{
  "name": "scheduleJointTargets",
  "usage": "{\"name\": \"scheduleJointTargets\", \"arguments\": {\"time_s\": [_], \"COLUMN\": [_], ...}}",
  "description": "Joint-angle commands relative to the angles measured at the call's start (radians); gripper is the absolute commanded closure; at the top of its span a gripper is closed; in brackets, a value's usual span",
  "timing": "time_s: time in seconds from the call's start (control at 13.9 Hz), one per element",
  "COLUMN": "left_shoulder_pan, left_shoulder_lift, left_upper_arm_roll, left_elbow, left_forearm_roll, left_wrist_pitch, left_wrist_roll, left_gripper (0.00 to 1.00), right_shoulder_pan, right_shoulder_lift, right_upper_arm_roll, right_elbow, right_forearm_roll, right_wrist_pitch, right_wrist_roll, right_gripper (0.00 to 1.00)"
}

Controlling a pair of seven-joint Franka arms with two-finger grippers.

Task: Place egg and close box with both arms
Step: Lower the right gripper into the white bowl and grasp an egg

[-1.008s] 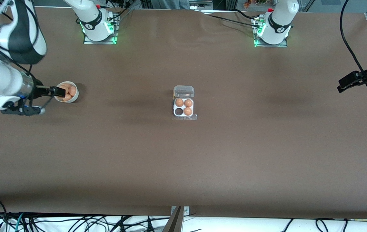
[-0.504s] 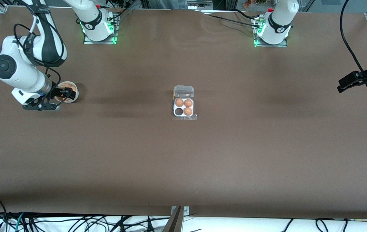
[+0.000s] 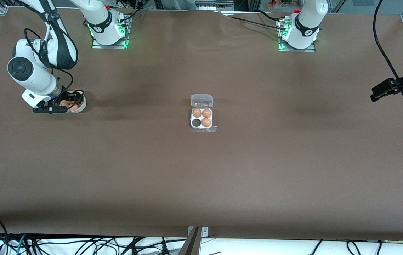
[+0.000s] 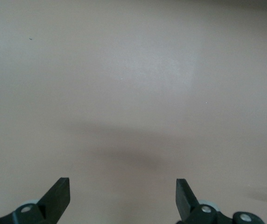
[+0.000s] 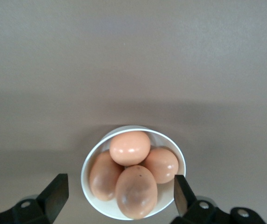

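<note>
The right arm had swung in over the last second, its elbow pulling back toward its base while the right pincer (image 3: 67, 104) dropped lower over the white bowl (image 3: 81, 105) at the right arm's end of the counter (image 3: 244, 170). Its fingers were spread wide and pinching nothing. In the right wrist view the bowl (image 5: 90, 161) sat squarely between the two black fingertips, four brown eggs heaped in it, the topmost egg (image 5: 129, 147) resting on the others. By my reading, that put the pick-up one short descent away, with no egg lifted yet.

The box (image 3: 201, 118) had not moved: it lay well apart from the right pincer, out in the middle of the counter, its clear lid (image 3: 202, 101) thrown open. Three eggs filled it and one dark cup (image 3: 196, 122) was still vacant, so placing and closing both remained.

The left arm waited at its own end, the left pincer (image 3: 382, 92) spread and empty over bare counter, well apart from the box, exactly where it had been a second earlier.

As for brands, labels or writing, none could be read on box, bowl or eggs.
</note>
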Motion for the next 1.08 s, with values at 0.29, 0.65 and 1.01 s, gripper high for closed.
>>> {"name": "scheduleJointTargets", "arguments": {"time_s": [0.29,0.65,1.01], "left_shoulder_pan": [0.008,0.008,0.008], "left_shoulder_lift": [0.011,0.013,0.011], "left_upper_arm_roll": [-0.005,-0.005,-0.005], "left_elbow": [0.031,0.031,0.031], "left_forearm_roll": [0.016,0.018,0.018], "left_wrist_pitch": [-0.018,-0.017,-0.017], "left_wrist_roll": [0.022,0.022,0.024], "left_gripper": [0.00,0.00,0.00], "right_shoulder_pan": [-0.006,-0.006,-0.006], "right_shoulder_lift": [0.015,0.032,0.032], "right_upper_arm_roll": [-0.029,-0.052,-0.050], "right_elbow": [-0.035,-0.035,-0.035], "right_forearm_roll": [-0.027,-0.027,-0.027], "right_wrist_pitch": [0.030,0.034,0.025], "right_wrist_roll": [-0.065,-0.085,-0.082], "right_gripper": [0.00,0.17,0.41]}}
